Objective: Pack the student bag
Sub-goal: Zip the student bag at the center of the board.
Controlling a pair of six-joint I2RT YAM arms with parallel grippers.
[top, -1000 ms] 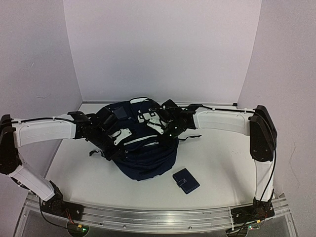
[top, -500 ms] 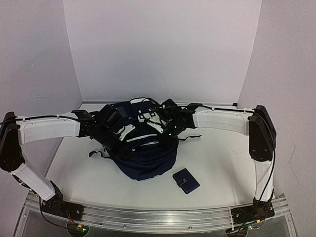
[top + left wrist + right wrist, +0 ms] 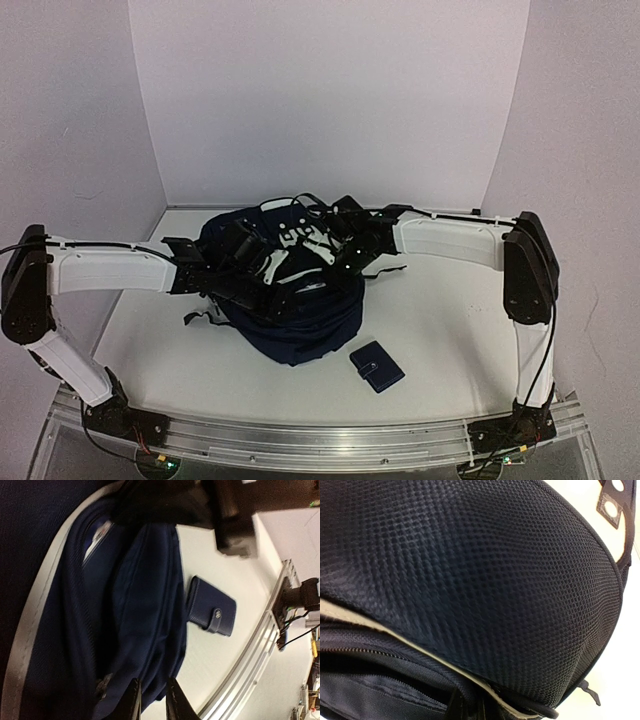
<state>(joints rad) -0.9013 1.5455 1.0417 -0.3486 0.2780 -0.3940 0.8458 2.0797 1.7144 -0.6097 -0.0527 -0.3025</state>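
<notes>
The student bag [image 3: 300, 320] sits slumped mid-bench under both arms. The right hand [image 3: 469, 709] is closed against its top edge, whether on fabric I cannot tell, and the left hand [image 3: 153, 701] hovers over the front, fingers [image 3: 134, 702] narrowly parted and empty. Best to get the mouth held wide before fetching the navy wallet [image 3: 377, 366] lying near the bag's front. The white bench [image 3: 450, 330] is boxed in by pale walls [image 3: 330, 100].

A small navy wallet [image 3: 377, 366] lies closed and flat on the white bench [image 3: 450, 310], toward the near right, with a strap tab and a round snap on its face. A silver metal rail [image 3: 300, 432] runs along the bench's near edge. Plain pale walls [image 3: 330, 90] enclose the far side and both flanks.
</notes>
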